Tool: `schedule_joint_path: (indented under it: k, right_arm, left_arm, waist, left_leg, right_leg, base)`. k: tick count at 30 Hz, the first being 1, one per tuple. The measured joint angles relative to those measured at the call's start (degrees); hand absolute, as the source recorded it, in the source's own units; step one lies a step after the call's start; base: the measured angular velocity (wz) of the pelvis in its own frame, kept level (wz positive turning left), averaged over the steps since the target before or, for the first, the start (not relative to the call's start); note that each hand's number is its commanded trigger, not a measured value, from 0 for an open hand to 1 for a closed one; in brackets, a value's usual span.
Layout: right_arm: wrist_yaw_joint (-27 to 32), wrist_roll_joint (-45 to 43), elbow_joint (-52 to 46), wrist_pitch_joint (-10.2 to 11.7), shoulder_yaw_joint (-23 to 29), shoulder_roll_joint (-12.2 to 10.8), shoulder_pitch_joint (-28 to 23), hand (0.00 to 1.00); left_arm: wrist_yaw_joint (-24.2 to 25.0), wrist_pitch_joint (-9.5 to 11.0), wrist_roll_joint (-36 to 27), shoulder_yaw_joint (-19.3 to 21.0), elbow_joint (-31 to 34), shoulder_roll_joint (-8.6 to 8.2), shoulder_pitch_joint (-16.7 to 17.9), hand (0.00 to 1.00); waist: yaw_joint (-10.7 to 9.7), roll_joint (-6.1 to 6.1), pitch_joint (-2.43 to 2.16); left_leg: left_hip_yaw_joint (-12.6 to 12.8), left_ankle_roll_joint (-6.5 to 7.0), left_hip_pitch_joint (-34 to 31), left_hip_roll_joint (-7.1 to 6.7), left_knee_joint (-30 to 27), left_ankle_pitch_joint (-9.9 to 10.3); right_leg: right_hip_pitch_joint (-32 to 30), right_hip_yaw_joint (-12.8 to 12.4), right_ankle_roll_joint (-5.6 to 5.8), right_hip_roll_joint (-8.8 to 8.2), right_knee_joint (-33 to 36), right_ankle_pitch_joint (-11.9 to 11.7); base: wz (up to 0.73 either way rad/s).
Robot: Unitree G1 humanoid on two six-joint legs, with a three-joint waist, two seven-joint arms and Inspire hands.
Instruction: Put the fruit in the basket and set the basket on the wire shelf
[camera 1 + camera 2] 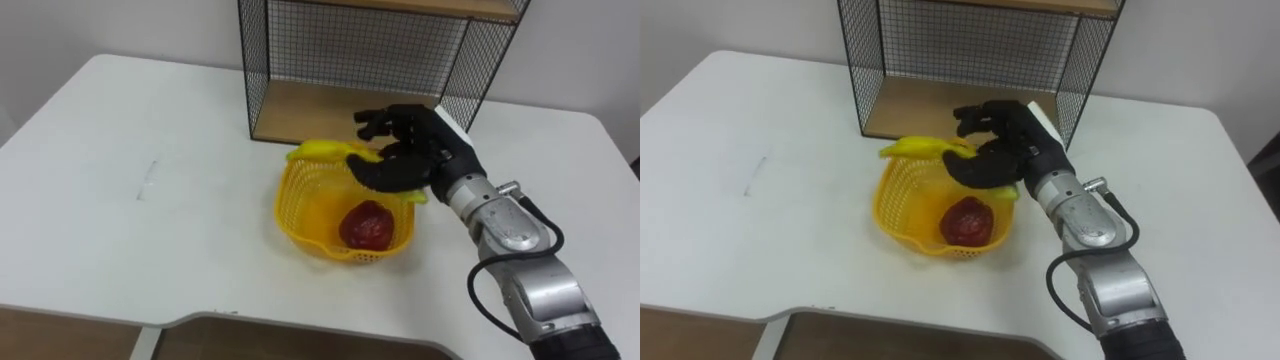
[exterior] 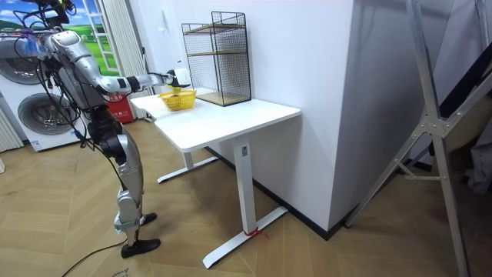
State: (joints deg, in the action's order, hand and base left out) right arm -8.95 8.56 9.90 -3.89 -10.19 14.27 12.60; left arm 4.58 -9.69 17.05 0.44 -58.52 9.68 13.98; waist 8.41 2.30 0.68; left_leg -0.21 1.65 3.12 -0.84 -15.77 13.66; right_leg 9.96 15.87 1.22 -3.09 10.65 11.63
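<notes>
Yellow banana [image 1: 322, 150] is in the black right hand [image 1: 405, 150], thumb and fingers curled round its middle. One end sticks out to the hand's left and the other tip pokes out just below the wrist. It lies across the far rim of the yellow plastic mesh basket [image 1: 290, 215], which sits directly under and in front of the hand. Can't tell whether the banana touches the rim.

Dark red round fruit [image 1: 367, 226] is at the basket bottom, just below the hand, toward the near wall.

Black wire shelf with wooden boards [image 1: 350, 40] stands just behind the hand. The knuckles are near its front edge, level with its lower wooden board [image 1: 300, 115]. Basket is close to the shelf, not on it.

All of this is on the white rectangular table [image 1: 150, 200]. The tabletop stretches well out to the hand's left and carries a faint scuff mark.

Room view: the robot stands upright at the table's long front side on the room view's left, right arm stretched over the basket. There is a wood-pattern floor [image 2: 61, 215], a front-loading washing machine [image 2: 31, 92] behind the robot, a white wall [image 2: 307, 61] beside the table, and a grey metal frame [image 2: 430, 131] at the room view's right.
</notes>
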Motion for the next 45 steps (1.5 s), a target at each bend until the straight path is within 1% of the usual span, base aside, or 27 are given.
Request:
schedule_joint_path:
  k: [7,15,20,23,26,27,29,30,31,32,34,35,36,37,38,40,41,43,44,45]
  right_arm:
    - [0.05,0.00,0.16,0.00,0.01,-0.19,0.00,0.00]
    - [0.15,0.00,0.56,0.00,0.01,-0.19,0.00,0.00]
    - [0.90,0.11,0.60,-0.04,0.02,-0.19,-0.02,0.00]
    - [0.92,0.42,0.60,-0.27,0.02,-0.19,-0.04,0.00]
    - [0.94,1.44,1.50,-0.64,0.05,-0.18,-0.71,0.00]
    - [1.25,2.27,2.38,-0.94,0.20,-0.17,-0.74,0.00]
    - [2.20,3.40,2.46,-1.21,0.34,-0.01,-0.91,0.00]
    - [2.76,4.51,2.43,-1.21,0.54,0.29,-0.91,0.00]
    - [2.99,5.06,2.42,-1.21,1.60,0.41,-0.91,0.00]
    - [3.18,5.09,2.41,-1.21,2.36,0.41,-0.91,0.00]
    - [5.16,5.05,2.21,-1.19,5.59,0.60,-0.94,0.00]
    - [5.73,5.06,2.00,-1.19,6.49,0.64,-0.99,0.00]
    - [7.04,5.37,0.90,-1.08,8.18,0.78,-1.71,0.00]
    - [7.80,7.08,-0.02,-0.62,10.02,0.95,-2.87,0.00]
    - [8.25,7.88,-0.30,-0.49,10.96,0.94,-3.42,0.00]
    - [11.46,10.58,-2.81,-0.48,14.44,1.26,-7.02,0.00]
    - [12.26,11.31,-3.27,-0.48,15.10,1.63,-8.00,0.00]
    - [15.43,13.50,-4.03,-0.48,17.78,2.53,-11.11,0.00]
    - [16.23,14.00,-4.06,-0.49,18.38,2.74,-11.76,0.00]
    - [17.58,14.12,-4.20,-0.50,19.26,3.20,-12.84,0.00]
  left_arm:
    - [0.00,0.00,-0.01,0.04,-0.02,0.02,0.06,0.00]
    - [0.00,0.00,-0.01,0.04,0.00,0.02,-0.11,0.00]
    - [-0.01,-0.03,-0.46,0.04,0.05,0.03,-0.16,0.00]
    - [-0.31,-0.03,-2.45,0.02,0.05,0.11,-0.10,0.00]
    - [-0.37,0.02,-5.43,0.19,-0.27,0.21,0.02,0.00]
    - [-0.38,0.20,-6.64,0.69,-1.15,0.21,-0.10,0.00]
    - [-0.40,0.41,-9.07,1.73,-2.34,0.21,0.34,0.00]
    - [-0.45,0.52,-10.81,1.97,-3.12,0.29,0.32,0.00]
    - [-0.48,0.50,-12.25,2.92,-4.23,0.26,0.86,0.00]
    - [-0.49,0.51,-13.08,3.47,-4.53,0.26,0.84,0.00]
    - [-0.84,0.52,-15.44,6.23,-4.60,0.47,1.86,0.00]
    - [-1.30,0.55,-16.28,6.70,-4.59,0.58,2.08,0.00]
    - [-2.36,0.98,-18.14,8.51,-4.59,0.64,2.47,0.00]
    - [-3.49,1.50,-21.06,11.20,-4.36,0.67,2.87,0.00]
    - [-4.29,1.66,-22.70,12.69,-4.17,0.67,3.11,0.00]
    - [-8.49,1.86,-27.68,18.02,-2.70,0.84,3.62,0.00]
    - [-9.73,1.88,-28.48,19.30,-1.76,0.85,3.78,0.00]
    - [-14.49,2.96,-32.99,23.45,1.97,1.17,4.14,0.00]
    - [-15.78,3.04,-33.99,24.51,2.90,1.32,3.98,0.00]
    - [-18.46,3.08,-35.51,26.49,6.09,1.41,4.08,0.00]
  waist:
    - [-0.03,0.22,-0.22]
    - [-0.12,0.15,-0.18]
    - [-0.20,0.29,-0.31]
    - [-0.56,0.34,-0.35]
    - [-1.25,0.13,-0.19]
    - [-1.48,0.13,-0.28]
    - [-1.95,-0.04,-0.27]
    - [-2.70,-0.24,-0.40]
    - [-3.33,-0.56,-0.58]
    - [-3.55,-0.73,-0.70]
    - [-4.19,-1.43,-1.13]
    - [-4.24,-1.57,-1.17]
    - [-4.26,-1.88,-1.22]
    - [-4.28,-2.19,-1.20]
    - [-4.28,-2.28,-1.21]
    - [-4.29,-2.74,-1.20]
    - [-4.29,-2.86,-1.19]
    - [-4.41,-3.27,-1.23]
    - [-4.51,-3.36,-1.28]
    - [-4.63,-3.59,-1.29]
  left_leg:
    - [-0.05,0.00,-0.01,0.00,0.00,0.00]
    - [-0.04,0.00,-0.05,0.00,-0.12,0.00]
    - [0.16,0.01,-0.09,0.02,-0.35,0.00]
    - [0.11,0.02,-0.14,0.01,-0.57,0.01]
    - [-0.14,0.05,0.27,-0.05,-0.91,0.04]
    - [-0.17,0.06,0.30,-0.03,-0.94,0.05]
    - [-0.17,0.08,0.12,-0.02,-1.27,0.08]
    - [-0.26,0.11,-0.10,-0.05,-1.56,0.11]
    - [-0.49,0.16,-0.39,-0.09,-1.90,0.13]
    - [-0.51,0.17,-0.42,-0.12,-1.98,0.13]
    - [-0.58,0.21,-0.37,-0.11,-2.06,0.12]
    - [-0.57,0.23,-0.33,-0.11,-2.06,0.10]
    - [-0.55,0.25,-0.27,-0.12,-2.04,0.09]
    - [-0.53,0.25,-0.19,-0.13,-1.97,0.08]
    - [-0.48,0.25,-0.19,-0.13,-1.95,0.08]
    - [-0.45,0.27,-0.13,-0.26,-1.68,0.04]
    - [-0.48,0.30,-0.02,-0.38,-1.56,0.01]
    - [-0.42,0.41,0.56,-0.63,-0.51,-0.35]
    - [-0.39,0.42,0.59,-0.69,-0.30,-0.43]
    - [-0.33,0.44,0.56,-0.79,0.26,-0.67]
  right_leg:
    - [0.02,0.11,0.00,-0.01,0.01,0.00]
    - [-0.01,0.08,0.00,-0.03,0.03,0.00]
    - [0.03,0.11,0.00,-0.11,0.09,0.00]
    - [0.18,0.22,0.00,-0.17,0.12,0.00]
    - [0.95,0.70,0.01,-0.22,0.04,0.00]
    - [1.01,0.73,0.01,-0.22,0.06,0.00]
    - [1.00,0.72,0.01,-0.21,0.06,0.00]
    - [0.97,0.73,0.01,-0.21,0.06,0.00]
    - [0.98,0.96,0.00,-0.25,0.03,0.00]
    - [0.99,1.07,0.01,-0.29,0.04,-0.01]
    - [1.02,1.07,0.01,-0.38,0.10,-0.01]
    - [1.05,1.11,0.01,-0.41,0.10,-0.01]
    - [1.12,1.16,0.01,-0.42,0.04,-0.01]
    - [1.20,1.10,0.02,-0.40,-0.04,-0.01]
    - [1.17,0.89,0.02,-0.39,-0.04,-0.01]
    - [1.17,0.73,0.02,-0.41,-0.27,0.00]
    - [1.26,0.70,0.03,-0.43,-0.36,0.00]
    - [1.55,0.57,0.17,-0.59,-0.84,-0.07]
    - [1.47,0.57,0.19,-0.66,-0.84,-0.07]
    - [1.12,0.52,0.21,-0.76,-0.80,-0.06]
  base:
    - [0.00]
    - [0.00]
    - [0.00]
    - [0.01]
    - [0.07]
    - [0.00]
    - [0.00]
    - [0.07]
    - [0.07]
    - [0.06]
    - [0.00]
    - [0.00]
    - [0.00]
    - [0.00]
    - [-0.03]
    - [0.00]
    - [0.00]
    - [0.00]
    - [-0.04]
    - [-0.04]
